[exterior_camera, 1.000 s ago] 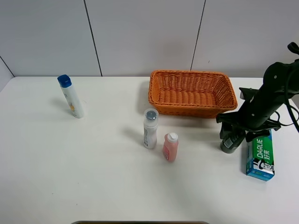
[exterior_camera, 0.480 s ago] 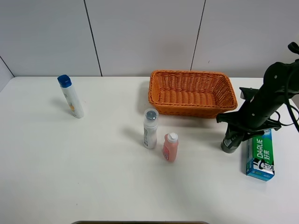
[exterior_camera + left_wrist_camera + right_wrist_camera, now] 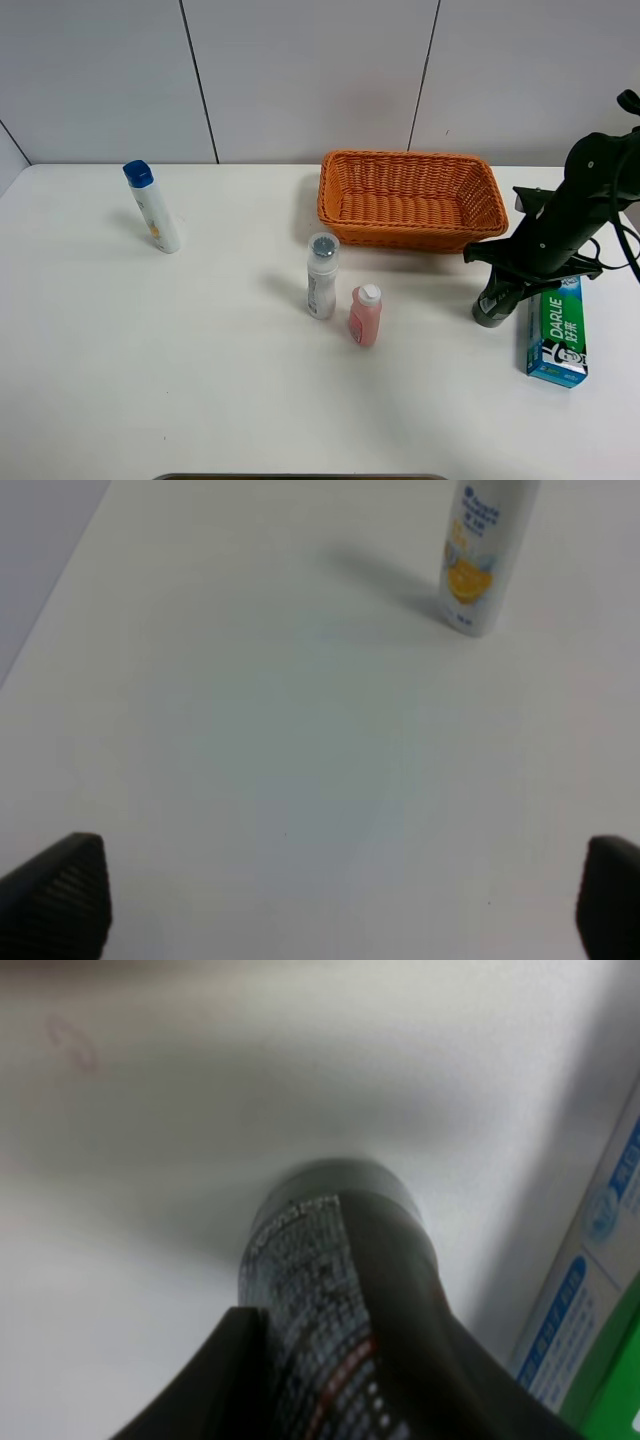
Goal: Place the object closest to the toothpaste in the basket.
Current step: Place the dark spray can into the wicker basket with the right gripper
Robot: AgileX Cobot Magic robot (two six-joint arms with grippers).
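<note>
Bottles, qty 4: blue-capped bottle point(image 3: 152, 208) far left; white bottle point(image 3: 321, 277) & pink bottle point(image 3: 365, 315) centre; dark bottle point(image 3: 490, 312) right, upright on table point(image 3: 200, 380), just left of toothpaste box point(image 3: 558, 332) (qty 1). Basket point(image 3: 410, 200), qty 1, far side: only weave shows inside. Right gripper point(image 3: 500, 285) jaws apparently pinching dark bottle (wrist view blurred). Left gripper point(image 3: 340, 910) jaws spread wide.

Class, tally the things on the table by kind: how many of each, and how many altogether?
Bottles: 4 (blue-capped bottle, grey-capped bottle, pink bottle, dark bottle)
Toothpaste box: 1
Basket: 1
Total: 6
</note>
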